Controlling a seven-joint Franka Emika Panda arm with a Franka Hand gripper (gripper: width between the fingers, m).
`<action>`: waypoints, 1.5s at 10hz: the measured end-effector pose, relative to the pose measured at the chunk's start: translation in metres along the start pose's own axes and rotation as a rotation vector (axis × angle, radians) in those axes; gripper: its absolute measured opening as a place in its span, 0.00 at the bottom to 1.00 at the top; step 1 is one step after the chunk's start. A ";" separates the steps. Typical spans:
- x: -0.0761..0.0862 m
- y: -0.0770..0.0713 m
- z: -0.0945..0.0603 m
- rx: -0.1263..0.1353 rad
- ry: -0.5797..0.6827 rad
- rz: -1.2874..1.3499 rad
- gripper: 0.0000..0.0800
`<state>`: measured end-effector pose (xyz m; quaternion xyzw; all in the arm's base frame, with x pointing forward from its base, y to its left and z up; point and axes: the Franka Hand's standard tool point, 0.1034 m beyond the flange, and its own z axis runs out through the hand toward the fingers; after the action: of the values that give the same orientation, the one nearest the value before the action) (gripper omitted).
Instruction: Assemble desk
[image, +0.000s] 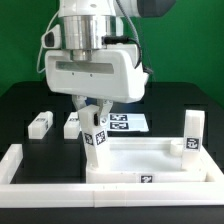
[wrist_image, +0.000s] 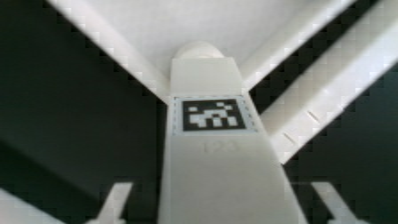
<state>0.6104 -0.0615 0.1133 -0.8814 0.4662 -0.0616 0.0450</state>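
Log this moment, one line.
claw: shut on held leg | held leg: upright at tabletop corner | loose legs: two | standing leg: one

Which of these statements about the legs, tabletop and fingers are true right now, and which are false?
1. A leg block sits between the fingers. True.
2. Two loose leg blocks lie on the table. True.
3. No leg stands at the tabletop. False: an upright leg stands at its corner on the exterior view's right.
4. The marker board lies inside the tabletop. False: it lies on the table behind it.
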 end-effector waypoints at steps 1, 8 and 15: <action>-0.001 -0.003 0.001 0.006 0.006 0.103 0.36; -0.008 -0.015 0.003 0.106 -0.035 0.685 0.45; -0.019 -0.021 0.003 0.048 -0.053 -0.053 0.81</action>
<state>0.6169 -0.0339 0.1115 -0.8934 0.4398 -0.0506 0.0769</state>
